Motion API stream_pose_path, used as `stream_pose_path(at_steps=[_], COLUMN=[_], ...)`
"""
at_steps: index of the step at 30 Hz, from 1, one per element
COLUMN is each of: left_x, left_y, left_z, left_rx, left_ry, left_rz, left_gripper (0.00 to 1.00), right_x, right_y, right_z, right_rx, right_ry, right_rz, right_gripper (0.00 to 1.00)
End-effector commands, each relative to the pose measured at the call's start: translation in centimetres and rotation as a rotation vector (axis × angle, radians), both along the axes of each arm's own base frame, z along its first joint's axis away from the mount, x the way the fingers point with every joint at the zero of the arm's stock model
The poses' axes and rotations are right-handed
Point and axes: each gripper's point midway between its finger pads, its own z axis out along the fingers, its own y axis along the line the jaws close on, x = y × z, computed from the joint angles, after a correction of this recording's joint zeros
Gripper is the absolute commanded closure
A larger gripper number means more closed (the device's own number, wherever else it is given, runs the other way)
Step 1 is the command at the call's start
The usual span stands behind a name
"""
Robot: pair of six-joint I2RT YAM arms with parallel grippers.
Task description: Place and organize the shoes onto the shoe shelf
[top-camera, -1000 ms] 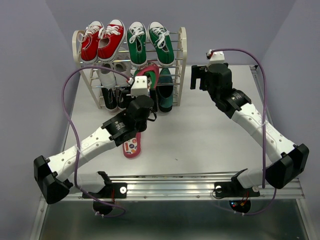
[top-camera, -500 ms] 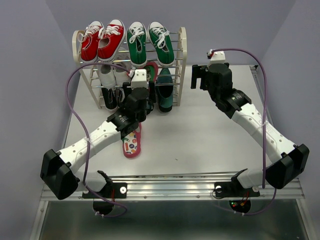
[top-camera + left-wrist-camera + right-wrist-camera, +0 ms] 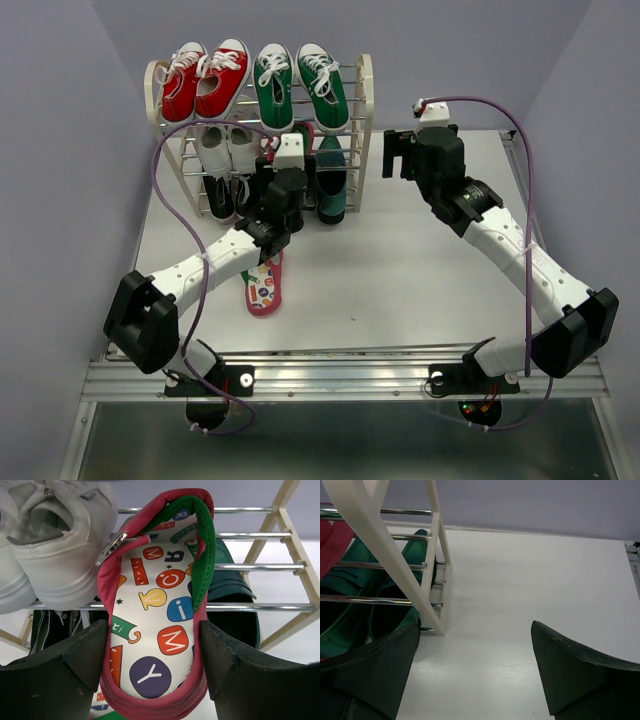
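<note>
We have the left gripper (image 3: 154, 632) pinching a flip-flop (image 3: 155, 600) by its side edges near the heel, with the dark matte fingers (image 3: 75, 665) pressed on the soft pink rim. The sole is smooth and printed with cartoon letters. The strap is pink outside and green inside, with a small metal buckle. The toe end is up at the middle tier of the shoe shelf (image 3: 364, 95), over the thin chrome rods (image 3: 250, 607). The white sneakers (image 3: 60, 545) are just left of it and the dark green glossy loafers (image 3: 230, 592) are on its right. We cannot tell whether it rests on the rods. The second flip-flop (image 3: 264, 288) lies flat on the white matte table (image 3: 420, 270), partly under the left arm. The green canvas sneakers (image 3: 300, 85), white-laced, sit on the top tier, right of the red sneakers (image 3: 205, 80). The right gripper (image 3: 475, 630) is spread wide with nothing between its fingers, just beside the shelf's cream side frame.
</note>
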Motion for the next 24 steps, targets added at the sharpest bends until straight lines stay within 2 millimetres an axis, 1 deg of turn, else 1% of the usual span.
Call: stream_pose_path(at_steps=[1, 2, 8, 10, 12, 13, 14, 17, 20, 21, 23, 24], left_x=[1.4, 1.6, 2.3, 2.8, 3.5, 3.9, 4.1, 4.7, 4.6, 4.4, 4.2, 4.2], left_y=[1.0, 1.1, 1.9, 2.3, 2.1, 2.6, 2.6, 2.7, 2.6, 2.7, 2.4, 2.4], left_z=[8.0, 8.4, 8.5, 8.1, 7.6, 7.0, 7.1, 6.4, 6.0, 5.5, 5.3, 4.7], left_rx=[-0.14, -0.154, -0.11, -0.097, -0.095, -0.097, -0.101, -0.079, -0.096, -0.095, -0.111, -0.105], left_ry=[-0.242, -0.266, -0.339, -0.34, -0.344, -0.339, -0.353, -0.346, -0.348, -0.339, -0.339, -0.33], left_rz=[0.071, 0.08, 0.122, 0.13, 0.122, 0.154, 0.155, 0.166, 0.158, 0.155, 0.136, 0.134], left_gripper=[1.0, 1.0, 1.0, 1.0, 1.0, 1.0, 1.0, 1.0, 1.0, 1.0, 1.0, 1.0], right_x=[0.1, 0.1, 0.3, 0.3, 0.3, 0.3, 0.3, 0.3, 0.2, 0.2, 0.2, 0.3], right_y=[-0.6, -0.5, -0.4, -0.3, -0.4, -0.4, -0.3, -0.5, -0.5, -0.6, -0.6, -0.6], right_z=[2.3, 2.3, 2.1, 1.9, 1.9, 1.8, 1.8, 1.9, 1.9, 1.9, 1.8, 1.8], right_rx=[0.015, 0.016, 0.004, 0.001, -0.001, -0.003, -0.005, -0.007, -0.012, -0.012, -0.014, -0.015], right_ry=[-0.077, -0.076, -0.071, -0.068, -0.067, -0.067, -0.065, -0.069, -0.068, -0.068, -0.067, -0.068], right_rz=[-0.013, -0.01, 0.0, 0.002, 0.001, 0.001, 0.001, -0.003, -0.003, -0.005, -0.004, -0.006], right_gripper=[0.0, 0.0, 0.0, 0.0, 0.0, 0.0, 0.0, 0.0, 0.0, 0.0, 0.0, 0.0])
